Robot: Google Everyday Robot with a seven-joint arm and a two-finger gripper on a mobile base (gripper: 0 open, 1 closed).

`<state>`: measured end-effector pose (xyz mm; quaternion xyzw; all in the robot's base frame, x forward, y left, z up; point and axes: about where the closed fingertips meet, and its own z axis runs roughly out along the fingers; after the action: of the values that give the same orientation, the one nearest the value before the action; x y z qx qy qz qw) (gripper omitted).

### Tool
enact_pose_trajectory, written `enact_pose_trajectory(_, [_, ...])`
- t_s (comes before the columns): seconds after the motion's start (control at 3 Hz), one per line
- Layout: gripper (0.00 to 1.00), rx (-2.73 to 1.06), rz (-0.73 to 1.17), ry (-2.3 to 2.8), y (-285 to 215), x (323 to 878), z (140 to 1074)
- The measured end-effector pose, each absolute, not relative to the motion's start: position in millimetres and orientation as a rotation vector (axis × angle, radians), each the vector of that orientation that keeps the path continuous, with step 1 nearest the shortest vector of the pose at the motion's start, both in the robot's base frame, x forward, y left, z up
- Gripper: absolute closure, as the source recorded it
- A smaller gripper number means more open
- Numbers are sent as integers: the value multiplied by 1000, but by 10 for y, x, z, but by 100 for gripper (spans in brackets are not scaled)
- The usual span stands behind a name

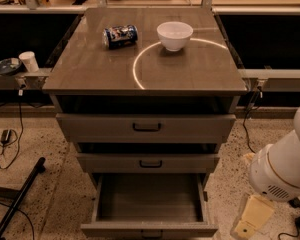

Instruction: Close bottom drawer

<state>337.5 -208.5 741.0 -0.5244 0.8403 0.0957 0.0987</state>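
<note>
Speckled floor is spreading under a grey-brown cabinet. Low on the right, the beige end effector is hanging beneath the white arm, holding nothing that shows. Its lower end is running off the frame, and I cannot tell whether it is spread or pressed together. Just left of it, and apart from it, the bottom drawer is standing pulled out, front facing the camera, long axis running left to right, front partly cut off.
</note>
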Motion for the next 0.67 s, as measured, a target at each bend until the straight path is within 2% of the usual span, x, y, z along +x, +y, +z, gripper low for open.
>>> enact_pose_trajectory(0.67, [0, -1568, 335, 2492, -1956, 3343, 7167])
